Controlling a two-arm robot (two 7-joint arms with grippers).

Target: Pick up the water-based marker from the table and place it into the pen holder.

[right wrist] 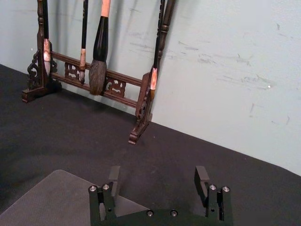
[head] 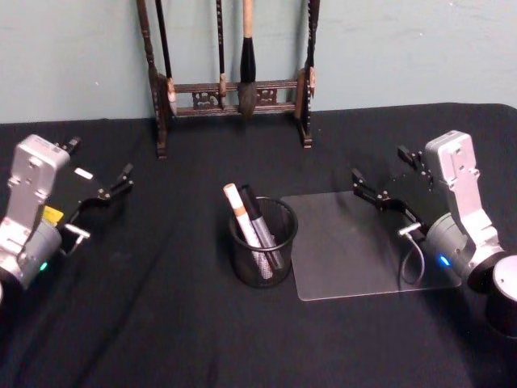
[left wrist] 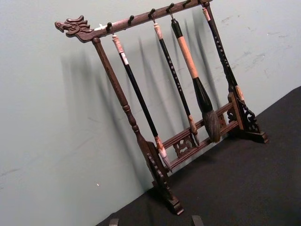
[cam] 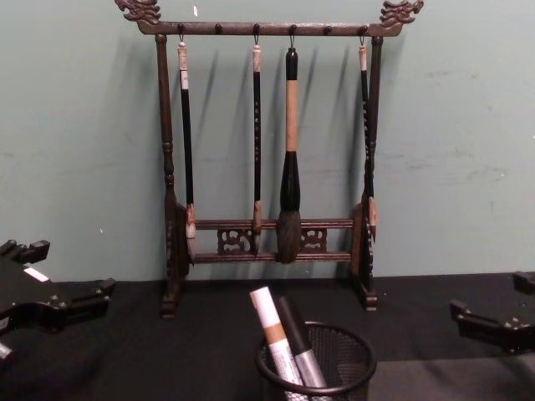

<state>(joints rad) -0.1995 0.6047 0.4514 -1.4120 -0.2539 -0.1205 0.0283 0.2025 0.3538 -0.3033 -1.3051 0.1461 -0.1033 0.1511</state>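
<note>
The pen holder point(head: 283, 246), a round black wire-mesh cup, stands at the table's middle, also low in the chest view point(cam: 351, 368). Two markers lean inside it: a white one with an orange-brown band point(head: 240, 212) point(cam: 269, 322) and a dark one with a silver barrel point(head: 258, 222) point(cam: 297, 334). Which of them is the water-based marker I cannot tell. My left gripper point(head: 98, 166) point(left wrist: 155, 220) hovers open at the far left, well away from the holder. On the right, my right gripper point(head: 386, 171) point(right wrist: 158, 174) is open above the back of a clear mat, nothing between its fingers.
A tall dark wooden rack point(head: 234, 93) point(cam: 267, 242) hung with calligraphy brushes stands at the back against the green wall. A clear plastic mat point(head: 355, 246) lies right of the holder on the black tablecloth point(head: 145, 307).
</note>
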